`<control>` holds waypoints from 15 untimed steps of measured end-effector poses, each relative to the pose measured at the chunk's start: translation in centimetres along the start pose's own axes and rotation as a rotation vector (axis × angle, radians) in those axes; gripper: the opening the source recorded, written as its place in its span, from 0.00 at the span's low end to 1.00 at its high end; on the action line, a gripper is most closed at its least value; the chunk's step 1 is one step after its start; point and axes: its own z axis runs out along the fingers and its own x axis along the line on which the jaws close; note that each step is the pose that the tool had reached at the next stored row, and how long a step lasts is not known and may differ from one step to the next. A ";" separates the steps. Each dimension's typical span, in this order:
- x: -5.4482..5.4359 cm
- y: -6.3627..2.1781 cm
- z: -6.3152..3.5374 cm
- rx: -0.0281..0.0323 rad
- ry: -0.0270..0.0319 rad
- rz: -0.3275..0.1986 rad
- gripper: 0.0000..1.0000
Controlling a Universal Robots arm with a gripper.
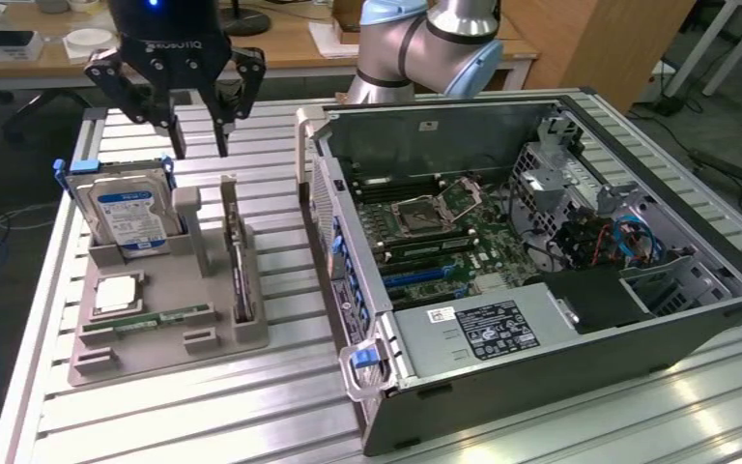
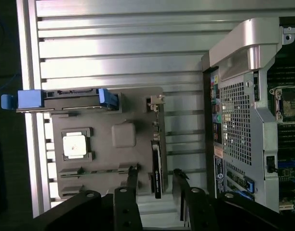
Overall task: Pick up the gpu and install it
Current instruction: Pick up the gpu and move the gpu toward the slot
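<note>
Grey plastic holder tray [image 1: 158,350] on the ribbed aluminium table [image 1: 294,425]. Black two-fingered claw [image 2: 154,178] above it, fingers parted, nothing gripped. Thin upright graphics card with black cooler and silver bracket [image 2: 157,161] in the tray, on the side nearest the open black-and-silver computer case [image 1: 552,280]; in the wrist view it lies between the fingertips, apart from both. Blue-labelled silver hard drive [image 1: 135,215] also in tray.

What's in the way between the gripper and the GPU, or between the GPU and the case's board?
Nothing visible blocks the open gripper from the gpu. Between gpu and motherboard stands the case's near side wall, with the perforated rear panel; the case top is open.
</note>
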 end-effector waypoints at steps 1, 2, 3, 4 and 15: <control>0.0 -0.01 0.00 0.0001 -0.0004 -0.007 0.41; 0.0 -0.01 0.03 0.0008 0.0003 -0.022 0.47; 0.0 -0.01 0.09 0.0011 0.0024 -0.039 0.47; 0.0 -0.01 0.16 0.0007 0.0041 -0.057 0.47; 0.1 -0.10 2.06 -0.0007 0.0073 -0.117 0.47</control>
